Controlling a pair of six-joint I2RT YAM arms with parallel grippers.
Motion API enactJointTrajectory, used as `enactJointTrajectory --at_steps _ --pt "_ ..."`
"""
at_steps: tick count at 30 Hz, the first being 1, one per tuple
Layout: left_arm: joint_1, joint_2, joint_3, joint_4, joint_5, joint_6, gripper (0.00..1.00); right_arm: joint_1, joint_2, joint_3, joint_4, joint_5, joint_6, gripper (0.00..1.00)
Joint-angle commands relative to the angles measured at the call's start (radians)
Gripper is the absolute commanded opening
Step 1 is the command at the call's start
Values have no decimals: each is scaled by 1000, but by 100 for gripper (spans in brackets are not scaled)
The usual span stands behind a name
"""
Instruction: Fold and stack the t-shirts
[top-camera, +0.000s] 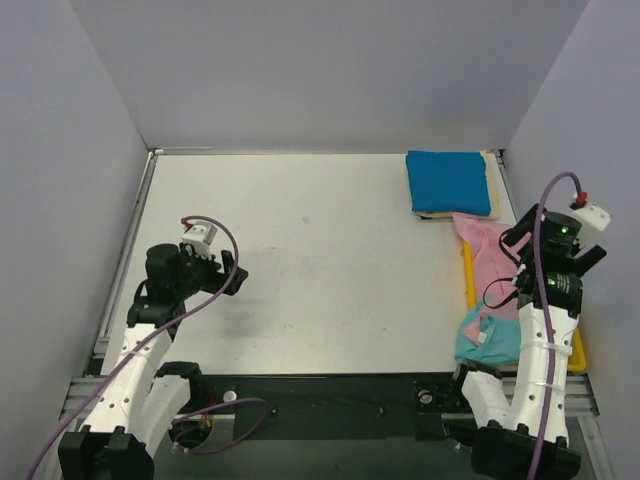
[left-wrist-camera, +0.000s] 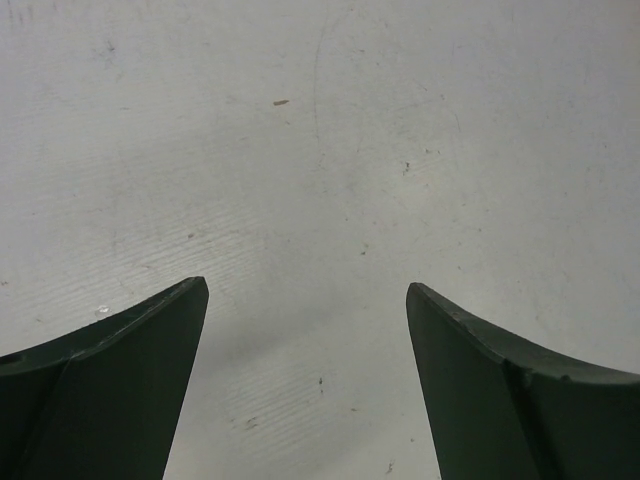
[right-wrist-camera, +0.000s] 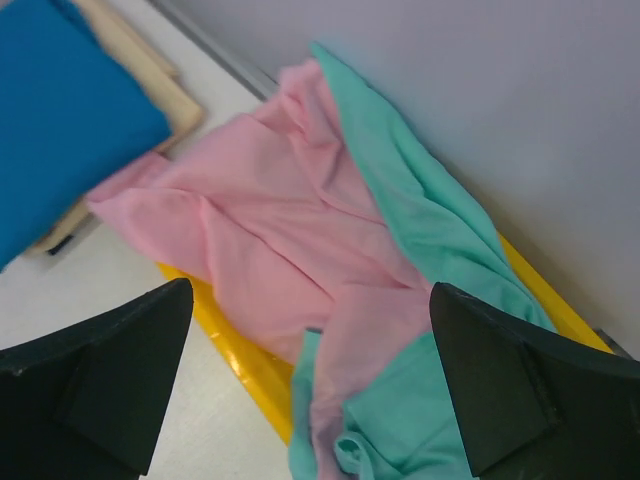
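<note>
a: where do the shirts sit, going by the yellow tray?

b: the blue shirt is folded into a rectangle on the table, just past the tray's far end. it lies on top of the cream shirt, also folded, and i see only a strip of cream along its edge. the pink shirt is rumpled inside the tray. its far end spills over the tray's far rim and reaches the folded pair. the teal shirt is rumpled too. it is bunched at the tray's near end and runs along the wall side of the pink one, partly under it.

a: and your hands?

b: my right gripper hangs over the tray, looking down on the pink and teal cloth. its jaws are spread wide, with nothing between them and no cloth touched. my left gripper is well away from the tray, on the other side of the table. its jaws are just as wide, over bare tabletop and holding nothing.

a: anything folded in the tray itself?

b: no, both shirts in it are loose heaps.
</note>
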Motion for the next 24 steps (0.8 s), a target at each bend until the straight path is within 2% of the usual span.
enactJointTrajectory --at_steps 1,4,5,6,8,12,16,18,24 --pt "-7 -46 -26 45 -17 16 91 -180 40 -23 -186 -63 57 99" --pt "-25 -72 -33 49 -11 25 91 -268 164 -25 -187 -205 123 96" --pt "-39 -81 -35 48 -9 30 91 -296 199 -18 -190 -231 146 88" --pt "-43 -92 -36 48 -5 32 91 -354 245 -17 -200 -268 183 86" --pt "-54 -109 -49 60 7 32 91 -409 276 -17 -224 -209 258 81" --pt "-56 -137 -75 99 34 9 92 -466 243 -89 -198 -4 324 83" --pt "-53 -124 -83 120 41 2 92 -592 255 -192 -136 -107 375 79" --pt "-48 -118 -86 114 40 5 92 -601 278 -218 -123 -150 398 78" --pt "-31 -124 -86 108 47 10 92 -620 307 -265 -102 -80 464 69"
